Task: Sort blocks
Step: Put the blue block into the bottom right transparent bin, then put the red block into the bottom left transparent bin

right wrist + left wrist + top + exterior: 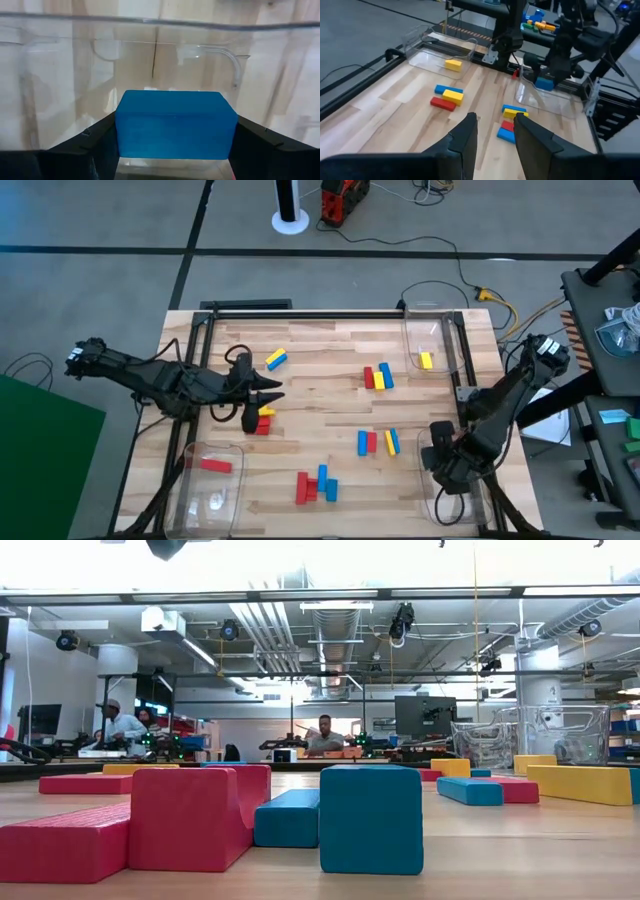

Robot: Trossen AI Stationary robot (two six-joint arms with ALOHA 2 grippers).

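Above the clear plastic bin (165,65), the right gripper (172,145) clamps a blue rectangular block (175,122) crosswise; the left gripper (495,132) gapes empty.

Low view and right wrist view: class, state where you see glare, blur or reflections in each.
Low view: the ceiling lights blow out to white along the top, and the nearest red block and blue block look soft beside the sharper room behind. Right wrist view: the clear bin shows pale reflections on its wall, while the blue block held between the jaws is evenly lit.
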